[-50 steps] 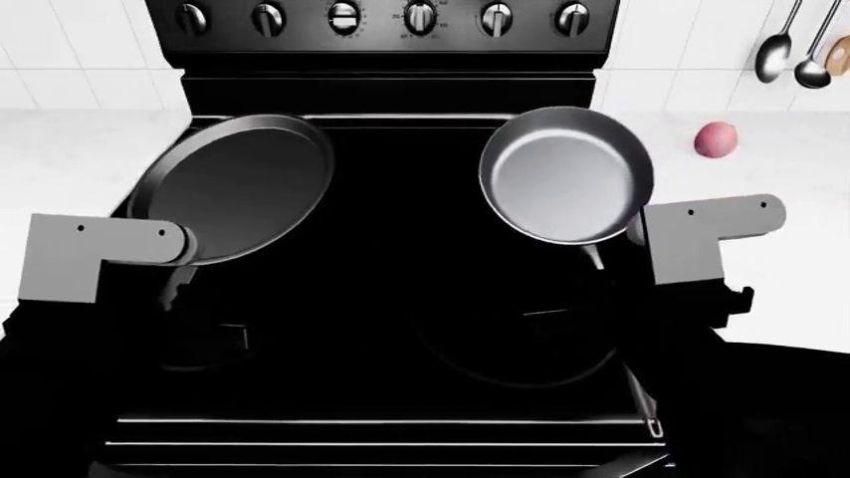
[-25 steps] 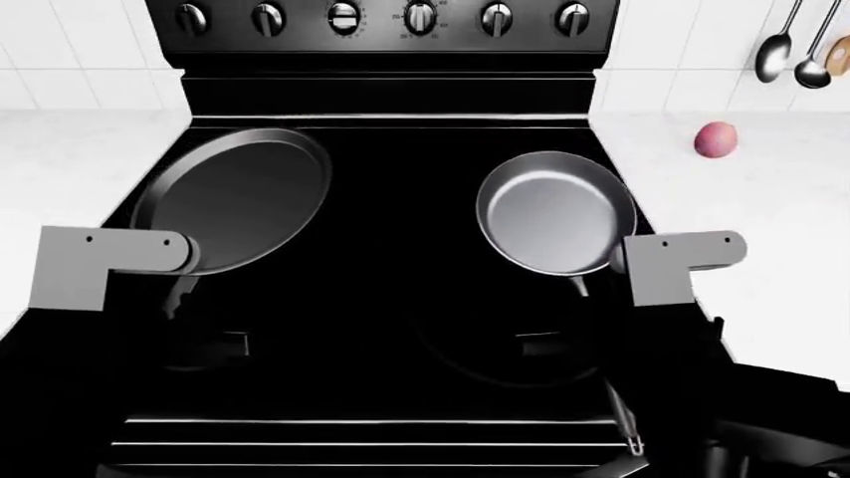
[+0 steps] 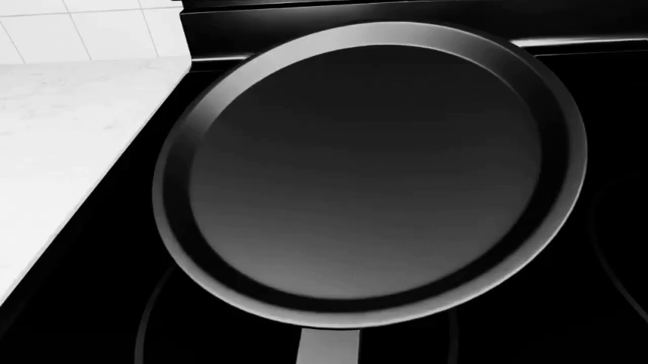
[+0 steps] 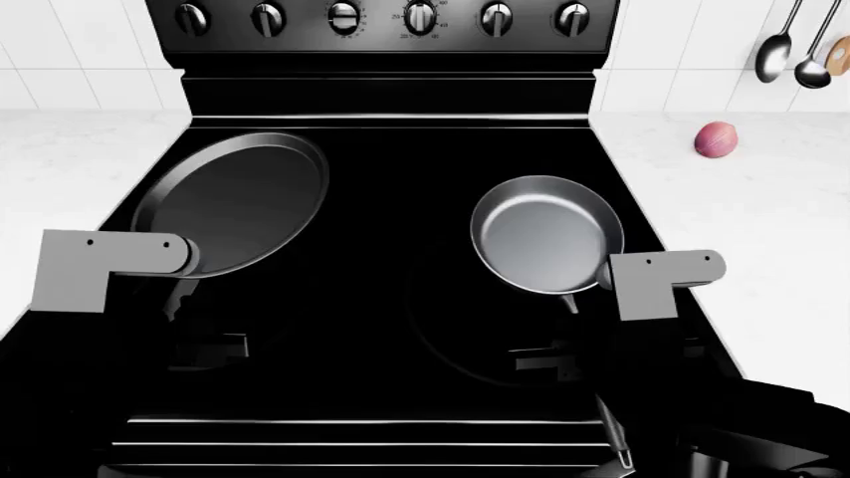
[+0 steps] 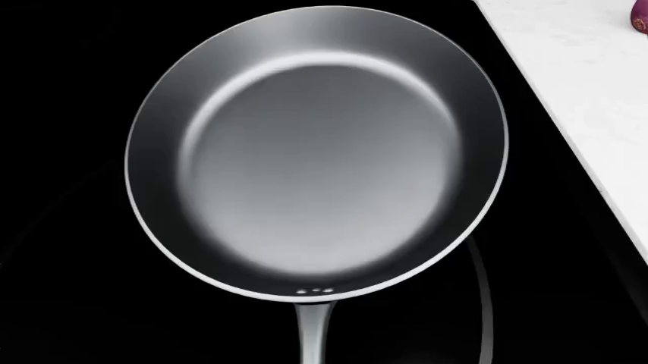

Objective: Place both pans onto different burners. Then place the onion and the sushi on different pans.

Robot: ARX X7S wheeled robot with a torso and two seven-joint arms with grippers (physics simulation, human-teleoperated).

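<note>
The black skillet (image 4: 233, 204) hangs tilted over the left side of the glossy stovetop and fills the left wrist view (image 3: 369, 167). My left gripper (image 4: 186, 309) is shut on its handle; the jaws are dark against the glass. The steel pan (image 4: 547, 234) sits over the right side and also shows in the right wrist view (image 5: 314, 152). My right gripper (image 4: 584, 344) is shut on its long thin handle. A faint burner ring (image 4: 428, 349) shows under and in front of the steel pan. The onion (image 4: 715, 139) lies on the right counter. The sushi is out of view.
The control knobs (image 4: 421, 17) line the stove's back panel. Spoons (image 4: 777, 50) hang on the wall at the far right. White counters flank the stove on the left (image 4: 67, 169) and right (image 4: 770, 229).
Both arms have drawn back toward the stove's front. The steel pan has moved nearer and lower over the right burner ring. The black skillet has shifted slightly nearer and lower.
</note>
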